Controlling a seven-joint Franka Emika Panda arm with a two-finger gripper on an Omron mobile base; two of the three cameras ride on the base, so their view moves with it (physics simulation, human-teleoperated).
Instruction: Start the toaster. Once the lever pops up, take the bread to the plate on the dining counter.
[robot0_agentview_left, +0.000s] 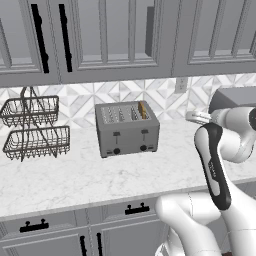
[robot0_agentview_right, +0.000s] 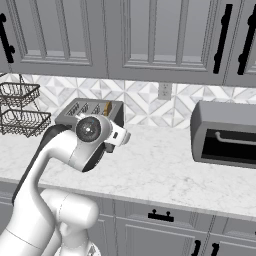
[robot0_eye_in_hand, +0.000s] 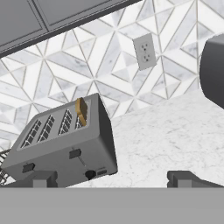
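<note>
Toaster: grey 4-slot toaster (robot0_agentview_left: 127, 129) sits on the marble counter (robot0_agentview_left: 75, 177), back against the tiled wall (robot0_agentview_left: 80, 100). Front faces out w/ 2 black levers and 2 black knobs; both levers are up, near the top of the front.
Bread: tan slice (robot0_agentview_left: 142, 110) stands upright in the rightmost slot, top poking above the toaster's top. In the hand view it's the slot nearest the toaster's right end.
My gripper: gripper (robot0_eye_in_hand: 111, 179) – fingers spread wide apart, nothing between them. Both tips sit low in the hand view, toaster just above the left tip. Not touching the toaster – clear counter between.
My arm: elbow bent over the counter edge, hand to the right of the toaster and pointed toward it, seen from the left base cam; from the right base cam my wrist covers part of the toaster front.
Oven: dark-grey box oven (robot0_agentview_right: 225, 134) further right on the same counter, well apart from the toaster.
Wire rack: 2-tier wire basket (robot0_agentview_left: 31, 129) left of the toaster, near the wall.
Outlet: wall outlet (robot0_eye_in_hand: 145, 52) on the tiles between toaster and oven.
Cabinets: grey upper cabinets (robot0_agentview_left: 125, 35) w/ black handles overhead; grey drawers below the counter.
</note>
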